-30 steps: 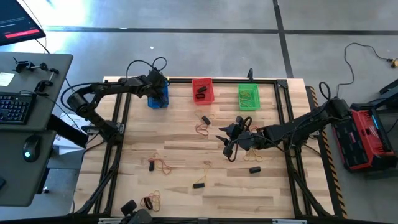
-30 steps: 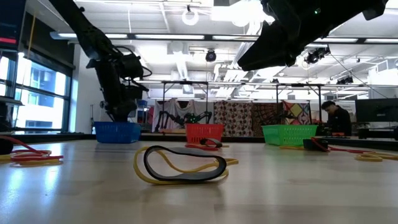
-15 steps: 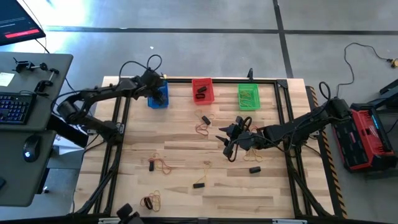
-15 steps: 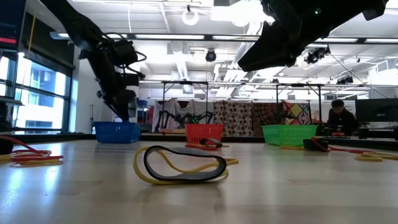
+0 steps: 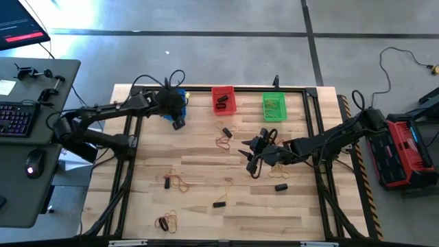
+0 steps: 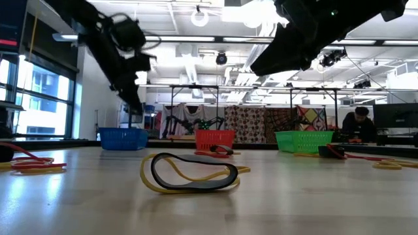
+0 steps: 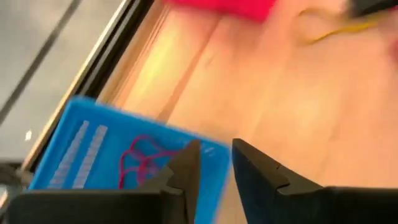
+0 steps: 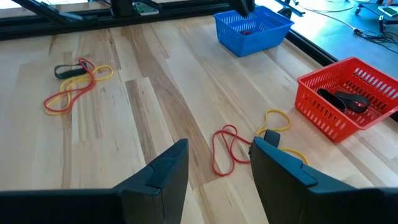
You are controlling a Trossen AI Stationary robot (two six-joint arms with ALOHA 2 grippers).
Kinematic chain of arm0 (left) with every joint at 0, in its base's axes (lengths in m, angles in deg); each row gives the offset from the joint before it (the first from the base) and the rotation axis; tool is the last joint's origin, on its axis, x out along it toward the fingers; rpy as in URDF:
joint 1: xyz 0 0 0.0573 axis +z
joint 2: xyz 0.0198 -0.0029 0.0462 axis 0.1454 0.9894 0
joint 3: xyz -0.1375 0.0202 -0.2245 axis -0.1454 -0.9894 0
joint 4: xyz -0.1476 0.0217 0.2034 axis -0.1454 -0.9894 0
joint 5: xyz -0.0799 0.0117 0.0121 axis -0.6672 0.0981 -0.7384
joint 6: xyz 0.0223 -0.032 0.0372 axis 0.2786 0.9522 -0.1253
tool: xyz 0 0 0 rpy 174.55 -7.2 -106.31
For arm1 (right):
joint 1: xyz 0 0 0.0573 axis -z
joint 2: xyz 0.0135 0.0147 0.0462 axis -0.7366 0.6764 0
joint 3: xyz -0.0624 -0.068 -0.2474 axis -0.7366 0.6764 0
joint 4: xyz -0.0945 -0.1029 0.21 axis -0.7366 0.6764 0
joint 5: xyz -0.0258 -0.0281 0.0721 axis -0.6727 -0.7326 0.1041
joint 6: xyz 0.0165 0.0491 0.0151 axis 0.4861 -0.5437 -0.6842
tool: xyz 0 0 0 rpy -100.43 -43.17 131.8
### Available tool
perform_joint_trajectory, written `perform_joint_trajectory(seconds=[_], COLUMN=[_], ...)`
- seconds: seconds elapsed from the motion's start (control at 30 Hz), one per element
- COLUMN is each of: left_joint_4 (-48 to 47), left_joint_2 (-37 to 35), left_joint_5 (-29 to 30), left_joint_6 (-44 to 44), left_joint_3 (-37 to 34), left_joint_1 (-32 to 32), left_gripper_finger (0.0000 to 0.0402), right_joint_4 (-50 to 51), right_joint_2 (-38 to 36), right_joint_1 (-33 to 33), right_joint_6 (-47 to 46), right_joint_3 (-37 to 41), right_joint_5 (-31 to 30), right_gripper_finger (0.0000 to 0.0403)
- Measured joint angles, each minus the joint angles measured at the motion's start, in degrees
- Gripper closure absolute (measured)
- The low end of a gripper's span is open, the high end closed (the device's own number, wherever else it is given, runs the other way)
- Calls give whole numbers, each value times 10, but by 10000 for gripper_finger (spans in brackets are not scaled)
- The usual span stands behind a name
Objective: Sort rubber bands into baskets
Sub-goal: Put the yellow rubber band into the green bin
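Over the table's far edge in the high view, the left gripper (image 5: 177, 122) hangs beside the blue basket (image 5: 171, 108), while the right gripper (image 5: 250, 159) waits mid-table above loose rubber bands (image 5: 223, 143); the red basket (image 5: 223, 99) and green basket (image 5: 274, 106) sit further along that edge. At table height, a black-and-yellow band (image 6: 189, 173) lies as a flat, floppy loop, so I judge the next pick needs fingertips pressed right down onto the wood. Through the left wrist camera, the left fingers (image 7: 188, 167) stand slightly parted with nothing between them, above the mesh basket holding a thin red band (image 7: 144, 163). Past the right arm's partly open fingers (image 8: 164, 170), red and yellow loops (image 8: 226, 149) lie tangled on pale grained planks, likely to lift together.
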Motion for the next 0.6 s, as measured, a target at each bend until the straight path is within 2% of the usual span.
perform_joint_trajectory(seconds=[0.17, 0.33, 0.6], left_joint_4=[-34, -93, -175], left_joint_2=[-65, -117, -136], left_joint_5=[-38, -57, -59], left_joint_6=[10, 56, 168], left_joint_3=[0, 0, 0], left_joint_1=[-76, -161, -329], left_gripper_finger=[345, 353, 356], right_joint_4=[12, 13, 12], right_joint_2=[0, 0, 0], right_joint_1=[0, 0, 0], right_joint_6=[-3, -4, 0], right_joint_3=[0, 0, 0], right_joint_5=[0, 0, 0], right_gripper_finger=[242, 242, 242])
